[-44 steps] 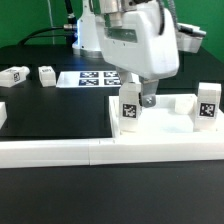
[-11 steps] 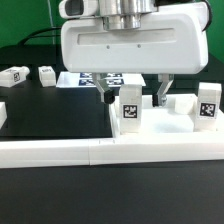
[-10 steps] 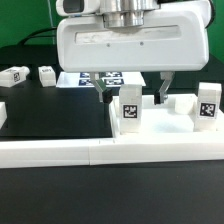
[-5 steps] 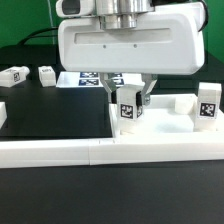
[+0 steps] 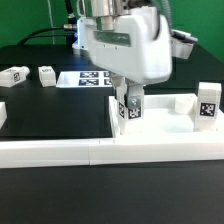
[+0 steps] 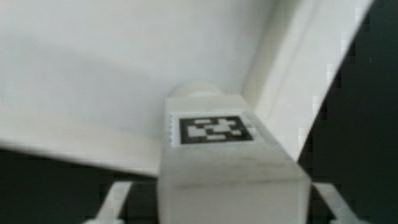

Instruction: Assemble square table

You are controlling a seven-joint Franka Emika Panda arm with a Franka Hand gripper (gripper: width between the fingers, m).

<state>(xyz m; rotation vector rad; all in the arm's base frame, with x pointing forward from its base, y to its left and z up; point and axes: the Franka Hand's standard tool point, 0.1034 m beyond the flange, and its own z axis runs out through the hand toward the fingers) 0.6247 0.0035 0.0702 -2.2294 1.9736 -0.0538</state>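
My gripper (image 5: pixel 129 106) is shut on a short white tagged leg (image 5: pixel 128 108), which stands on the near left corner of the square table's flat white slab (image 5: pixel 168 128). In the wrist view the leg (image 6: pixel 217 140) fills the space between both fingers (image 6: pixel 125 200), with the slab (image 6: pixel 107 80) behind it. A second leg (image 5: pixel 207 103) stands upright at the slab's right end. Two more legs (image 5: pixel 15 75) (image 5: pixel 46 74) lie on the black table at the exterior view's left.
The long white border bar (image 5: pixel 60 152) runs along the front, with a short bar end (image 5: pixel 3 115) at the left edge. The marker board (image 5: pixel 92 78) lies behind the gripper. The wrist body hides part of the marker board.
The open fingers have closed on the leg. The wrist has since turned about its axis, and the leg has turned with it, its tag now angled.
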